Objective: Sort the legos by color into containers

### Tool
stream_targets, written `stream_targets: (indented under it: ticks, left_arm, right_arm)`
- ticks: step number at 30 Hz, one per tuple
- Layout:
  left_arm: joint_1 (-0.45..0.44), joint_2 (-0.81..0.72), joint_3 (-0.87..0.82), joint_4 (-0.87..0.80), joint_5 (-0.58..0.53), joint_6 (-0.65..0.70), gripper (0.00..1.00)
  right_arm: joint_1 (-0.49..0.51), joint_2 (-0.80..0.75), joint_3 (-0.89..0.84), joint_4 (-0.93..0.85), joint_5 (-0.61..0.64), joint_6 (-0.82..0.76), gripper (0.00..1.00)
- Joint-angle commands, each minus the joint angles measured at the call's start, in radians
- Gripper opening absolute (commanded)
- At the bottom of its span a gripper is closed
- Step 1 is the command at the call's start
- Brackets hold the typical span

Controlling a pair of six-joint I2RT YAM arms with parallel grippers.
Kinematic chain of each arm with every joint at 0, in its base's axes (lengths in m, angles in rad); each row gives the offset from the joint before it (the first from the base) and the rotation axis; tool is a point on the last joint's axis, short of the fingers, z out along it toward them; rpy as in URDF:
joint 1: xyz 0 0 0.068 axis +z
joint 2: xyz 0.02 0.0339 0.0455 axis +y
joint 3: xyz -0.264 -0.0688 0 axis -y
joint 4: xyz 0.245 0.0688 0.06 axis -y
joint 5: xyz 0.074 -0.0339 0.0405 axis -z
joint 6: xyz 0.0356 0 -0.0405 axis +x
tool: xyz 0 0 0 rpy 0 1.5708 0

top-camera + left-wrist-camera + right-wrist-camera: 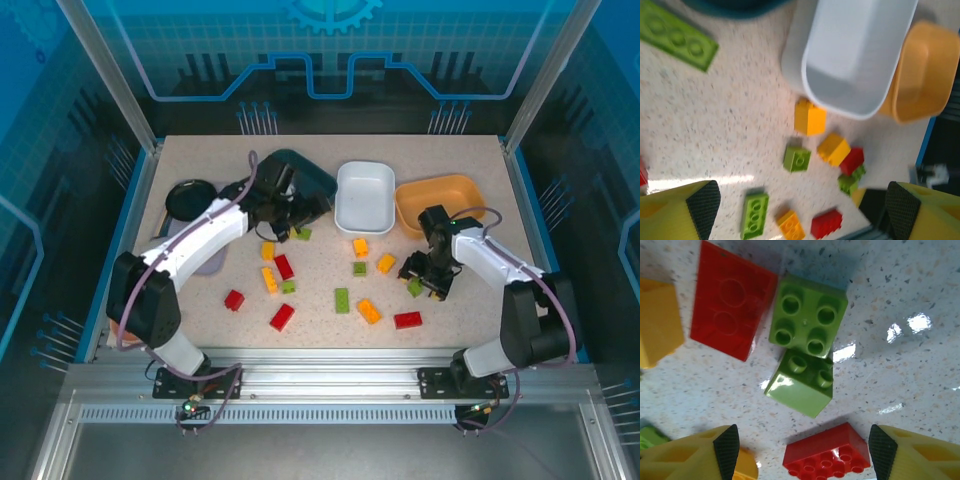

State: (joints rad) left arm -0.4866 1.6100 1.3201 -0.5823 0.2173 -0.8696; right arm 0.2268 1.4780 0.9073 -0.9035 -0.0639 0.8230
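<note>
Red, yellow and green legos lie scattered across the table's middle [330, 285]. The dark teal tray [305, 170], white tray [365, 195] and orange tray [440, 200] stand in a row at the back. My left gripper [290, 225] hovers open by the teal tray's front edge, nothing between its fingers [702, 205]. A long green brick [677, 42] lies near it. My right gripper [805, 452] is open low over the table. A green brick lies below, between its fingertips. Another green brick [808, 320] [800, 382] and two red bricks [732, 312] lie close by.
A black round dish [190, 198] sits at the back left beside the left arm. Blue rails edge the table on both sides. In the left wrist view a yellow brick [810, 117] touches the white tray's [855, 60] near rim.
</note>
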Motion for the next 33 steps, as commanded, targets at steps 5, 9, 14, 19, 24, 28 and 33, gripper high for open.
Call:
stream_targets:
  ticks: [5, 9, 14, 19, 24, 28, 33]
  left_arm:
    - [-0.029, -0.089, -0.170, 0.100, 0.087, 0.057, 0.89]
    - [-0.040, -0.097, -0.178, 0.133, 0.104, 0.057, 0.89]
    - [-0.052, -0.098, -0.176, 0.123, 0.111, 0.065, 0.88]
    - [-0.052, -0.104, -0.187, 0.122, 0.109, 0.061, 0.87]
    - [-0.056, -0.105, -0.183, 0.121, 0.103, 0.055, 0.87]
    - [-0.058, -0.106, -0.158, 0.110, 0.100, 0.050, 0.86]
    - [-0.059, -0.086, -0.074, 0.099, 0.101, 0.046, 0.86]
  right_arm:
    - [0.001, 0.091, -0.008, 0.053, 0.016, -0.087, 0.69]
    - [-0.010, 0.133, -0.003, 0.088, 0.010, -0.088, 0.65]
    - [-0.011, 0.163, 0.003, 0.097, 0.024, -0.088, 0.56]
    - [-0.014, 0.165, -0.008, 0.092, 0.050, -0.092, 0.48]
    - [0.010, 0.089, -0.006, 0.046, 0.059, -0.094, 0.36]
    - [0.027, -0.013, 0.025, -0.032, 0.039, -0.081, 0.33]
    - [-0.042, -0.064, 0.208, -0.109, 0.076, -0.126, 0.30]
